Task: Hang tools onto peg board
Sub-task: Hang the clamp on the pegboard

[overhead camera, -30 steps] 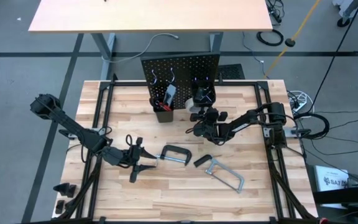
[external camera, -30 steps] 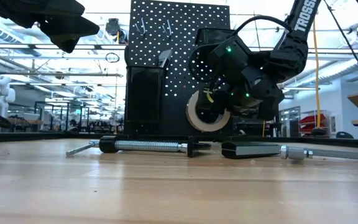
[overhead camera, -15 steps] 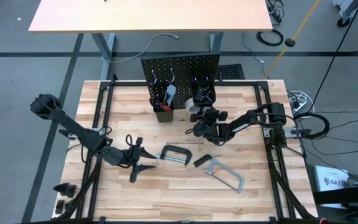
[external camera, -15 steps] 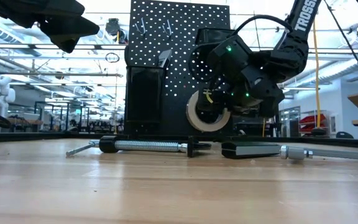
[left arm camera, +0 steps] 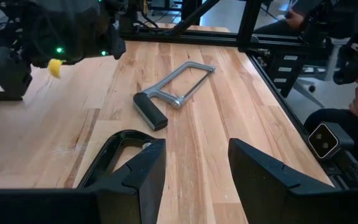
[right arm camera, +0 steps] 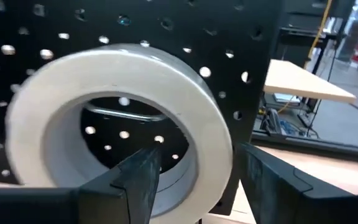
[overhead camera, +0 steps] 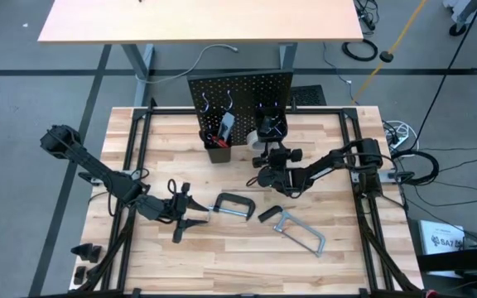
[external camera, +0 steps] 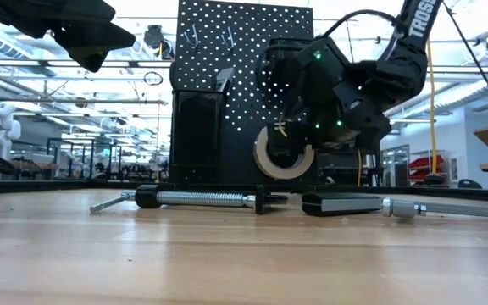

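The white tape roll point(right arm camera: 120, 118) stands on edge against the front of the black peg board point(overhead camera: 240, 93); a silver hook point(right arm camera: 126, 114) shows through its hole. My right gripper point(right arm camera: 197, 180) is at the roll point(external camera: 284, 152), close to the board. My left gripper point(overhead camera: 195, 213) is open and empty, well above the table, just left of the black C-clamp point(overhead camera: 234, 204). The grey hacksaw point(overhead camera: 298, 230) lies flat on the table near the right. Red-handled tools stand in the board's left bin point(overhead camera: 216, 142). My right gripper is open around the tape roll's wall point(right arm camera: 197, 134), one finger point(right arm camera: 138, 177) inside the hole and the other point(right arm camera: 275, 183) outside. The fingers come level from the table's near side toward the board. The roll is upright and clear of the table.
The peg board stands at the table's far edge with silver hooks point(overhead camera: 208, 103) and a second bin point(overhead camera: 270, 126). A black frame runs along the table's left and right sides point(overhead camera: 127, 194). Bare wood lies along the near edge point(overhead camera: 238, 265).
My right gripper has shifted a little toward the table's left edge and risen slightly in front of the peg board. The tape roll stays about where it was.
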`<state>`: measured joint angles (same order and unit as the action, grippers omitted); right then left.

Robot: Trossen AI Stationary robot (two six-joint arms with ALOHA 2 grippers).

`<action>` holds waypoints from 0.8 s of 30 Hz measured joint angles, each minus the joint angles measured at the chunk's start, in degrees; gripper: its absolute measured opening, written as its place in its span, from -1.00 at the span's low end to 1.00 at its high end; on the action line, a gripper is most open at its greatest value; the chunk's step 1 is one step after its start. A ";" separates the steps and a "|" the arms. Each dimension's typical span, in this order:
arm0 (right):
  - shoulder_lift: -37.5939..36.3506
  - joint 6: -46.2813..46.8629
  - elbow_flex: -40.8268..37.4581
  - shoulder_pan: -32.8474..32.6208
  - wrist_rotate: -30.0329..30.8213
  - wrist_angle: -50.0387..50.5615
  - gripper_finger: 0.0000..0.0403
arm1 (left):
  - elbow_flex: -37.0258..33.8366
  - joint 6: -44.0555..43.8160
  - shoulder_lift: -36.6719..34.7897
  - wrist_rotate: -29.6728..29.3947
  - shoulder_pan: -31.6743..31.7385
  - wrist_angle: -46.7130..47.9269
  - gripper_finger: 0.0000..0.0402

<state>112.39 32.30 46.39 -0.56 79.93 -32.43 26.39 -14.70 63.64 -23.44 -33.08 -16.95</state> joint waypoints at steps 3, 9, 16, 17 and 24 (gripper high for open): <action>-0.96 -3.42 0.00 -1.53 0.71 -0.06 0.01 | 0.00 0.00 0.00 0.00 0.00 0.02 -0.12; -3.78 -11.95 0.00 -6.18 3.82 -0.44 0.01 | 0.00 -0.02 0.00 0.20 -0.06 0.08 -0.12; -8.09 -17.85 0.00 -14.85 -3.03 -0.37 0.01 | 0.00 -0.09 0.00 2.25 -0.07 0.11 -0.12; -8.78 -18.62 0.00 -16.16 -5.12 -0.35 0.01 | 0.00 -0.31 0.00 2.26 -0.07 0.12 -0.12; -15.34 -17.03 -0.01 -24.75 -19.63 4.64 0.01 | 0.00 -1.75 0.00 6.45 -0.07 0.68 -0.12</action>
<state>97.05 15.27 46.38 -25.31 60.30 -27.79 26.39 -16.45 63.64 -16.99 -33.15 -16.27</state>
